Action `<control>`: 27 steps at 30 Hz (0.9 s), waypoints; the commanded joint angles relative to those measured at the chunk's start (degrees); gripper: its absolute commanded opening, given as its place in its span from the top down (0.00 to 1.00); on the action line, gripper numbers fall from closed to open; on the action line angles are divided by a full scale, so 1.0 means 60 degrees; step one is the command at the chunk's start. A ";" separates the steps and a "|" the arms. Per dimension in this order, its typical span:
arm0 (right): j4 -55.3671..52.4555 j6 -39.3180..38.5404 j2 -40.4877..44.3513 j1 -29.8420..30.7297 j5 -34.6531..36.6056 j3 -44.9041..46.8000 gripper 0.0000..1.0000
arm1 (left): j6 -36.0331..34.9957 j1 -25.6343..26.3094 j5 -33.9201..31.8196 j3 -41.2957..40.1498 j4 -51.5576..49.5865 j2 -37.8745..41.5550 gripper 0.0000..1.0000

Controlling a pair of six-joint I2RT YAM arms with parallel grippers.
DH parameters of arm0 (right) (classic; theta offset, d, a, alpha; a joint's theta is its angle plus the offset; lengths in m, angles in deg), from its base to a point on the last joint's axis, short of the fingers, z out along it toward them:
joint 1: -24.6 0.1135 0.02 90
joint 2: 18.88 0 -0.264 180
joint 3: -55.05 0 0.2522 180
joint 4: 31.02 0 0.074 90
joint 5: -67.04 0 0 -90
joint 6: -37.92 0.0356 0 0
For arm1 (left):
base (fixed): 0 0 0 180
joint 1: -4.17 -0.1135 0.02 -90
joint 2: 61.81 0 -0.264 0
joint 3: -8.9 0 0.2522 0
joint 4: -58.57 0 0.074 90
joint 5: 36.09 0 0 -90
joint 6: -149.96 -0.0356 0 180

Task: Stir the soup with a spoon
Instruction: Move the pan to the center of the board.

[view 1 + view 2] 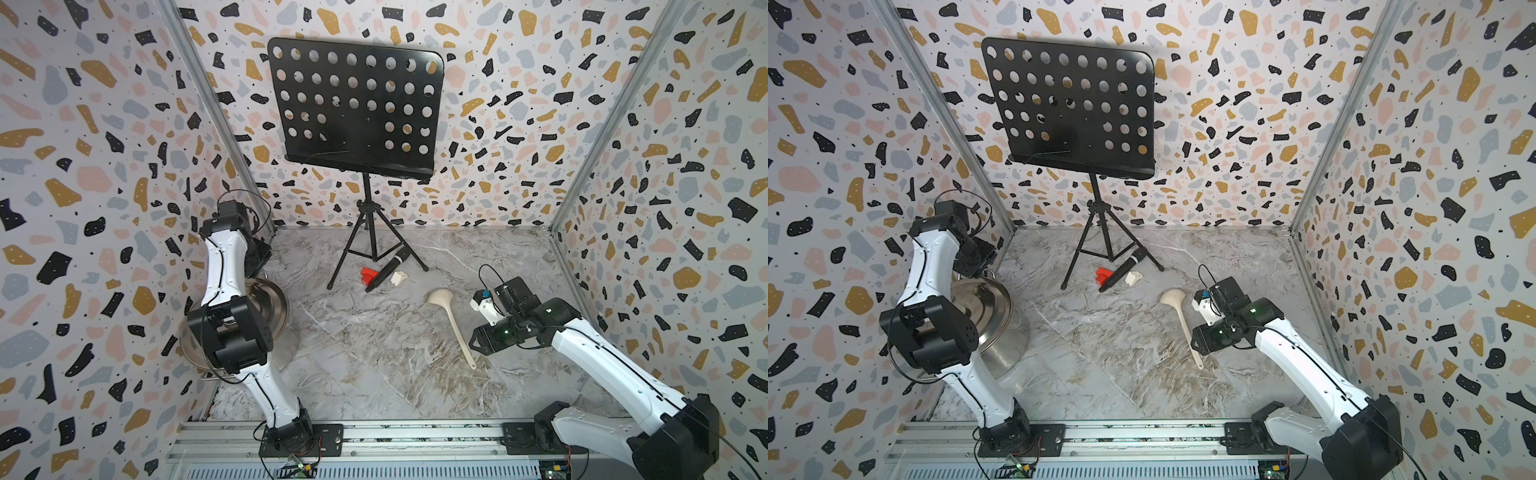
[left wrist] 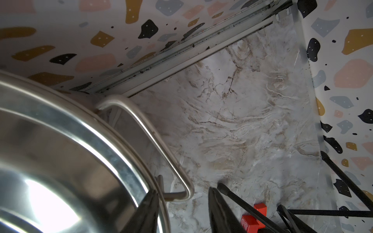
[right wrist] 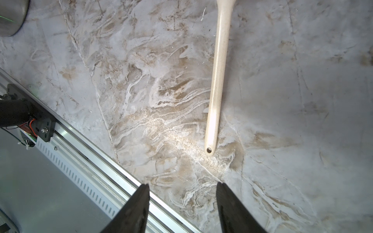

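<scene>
Counting 1 spoon [image 1: 441,297], 1 pot [image 1: 1005,348] — left pincer [image 2: 182,190] agape, right pincer [image 3: 182,184] agape, empty

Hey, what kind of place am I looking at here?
Most likely a robot test booth: terrazzo-print walls box in a marble-look tabletop, robot arms sit on a rail, and a music stand and microphone share it with the spoon.

Both top views looked down from high at the front, sharing the whole desk [image 1: 395,353]. Left wrist cam sat close on the pot [image 2: 145,129]; right wrist cam faced down near the spoon [image 3: 218,70].
</scene>
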 commanded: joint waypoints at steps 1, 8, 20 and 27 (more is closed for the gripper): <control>-0.0026 -0.0052 0.0028 0.0040 0.0101 0.0030 0.42 | -0.0117 -0.0043 -0.0194 0.0354 -0.0259 -0.0095 0.59; -0.0022 -0.0052 0.0085 0.0040 0.0118 0.0043 0.43 | -0.0220 -0.0097 -0.0267 -0.0447 -0.0053 0.0167 0.74; 0.0050 -0.0022 0.0270 0.0043 0.0089 0.0090 0.45 | -0.0742 -0.0119 0.0439 -0.0972 -0.0346 0.0820 1.00; 0.0158 -0.0008 0.0316 0.0049 -0.0032 0.0080 0.46 | -0.0674 -0.0116 0.0716 -0.2492 -0.0006 0.2248 1.00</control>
